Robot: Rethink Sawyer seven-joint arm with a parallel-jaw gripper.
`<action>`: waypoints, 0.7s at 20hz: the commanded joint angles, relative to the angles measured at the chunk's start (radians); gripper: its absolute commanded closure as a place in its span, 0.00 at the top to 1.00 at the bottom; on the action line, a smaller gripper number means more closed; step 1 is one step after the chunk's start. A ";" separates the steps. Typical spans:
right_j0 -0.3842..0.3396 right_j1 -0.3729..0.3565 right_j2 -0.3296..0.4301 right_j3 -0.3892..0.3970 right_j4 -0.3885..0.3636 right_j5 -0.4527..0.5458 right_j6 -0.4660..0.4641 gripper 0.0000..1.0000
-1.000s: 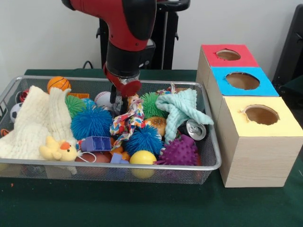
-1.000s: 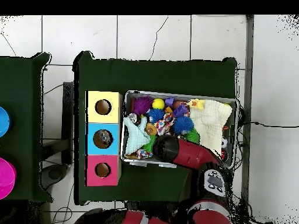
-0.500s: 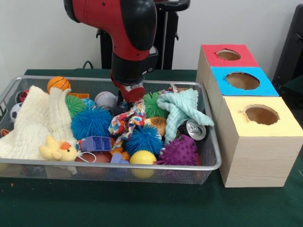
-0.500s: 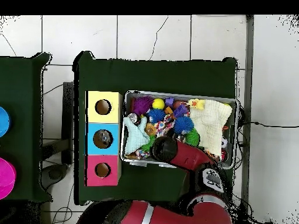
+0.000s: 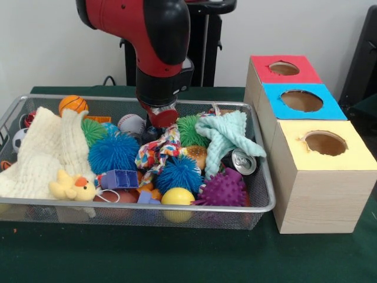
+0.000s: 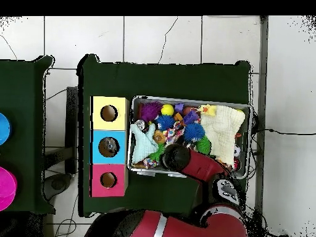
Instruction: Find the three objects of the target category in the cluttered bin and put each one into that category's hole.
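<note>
At the near rim of the wire mesh bin [image 5: 259, 207] lay a yellow smooth ball [image 5: 178, 196] and a purple spiky rubber ball [image 5: 224, 190]. Which category is the target I could not tell. The spiky balls looked soft and light; probably they are best pinched across the middle. Farther back, the red and black gripper [image 5: 156, 117] hung over a multicoloured braided rope toy [image 5: 158, 151]; its state I could not tell.
</note>
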 commanded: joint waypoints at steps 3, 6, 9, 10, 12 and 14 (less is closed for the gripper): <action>-0.091 0.025 0.158 0.049 0.067 0.263 0.044 1.00; -0.111 0.021 0.175 0.049 0.050 0.300 0.014 0.00; -0.127 0.015 0.192 0.055 0.042 0.314 -0.004 0.00; -0.131 0.014 0.196 0.052 0.041 0.322 -0.004 0.00; -0.128 -0.001 0.194 0.056 0.032 0.296 0.003 0.00; -0.111 -0.019 0.175 0.057 0.024 0.272 0.023 0.00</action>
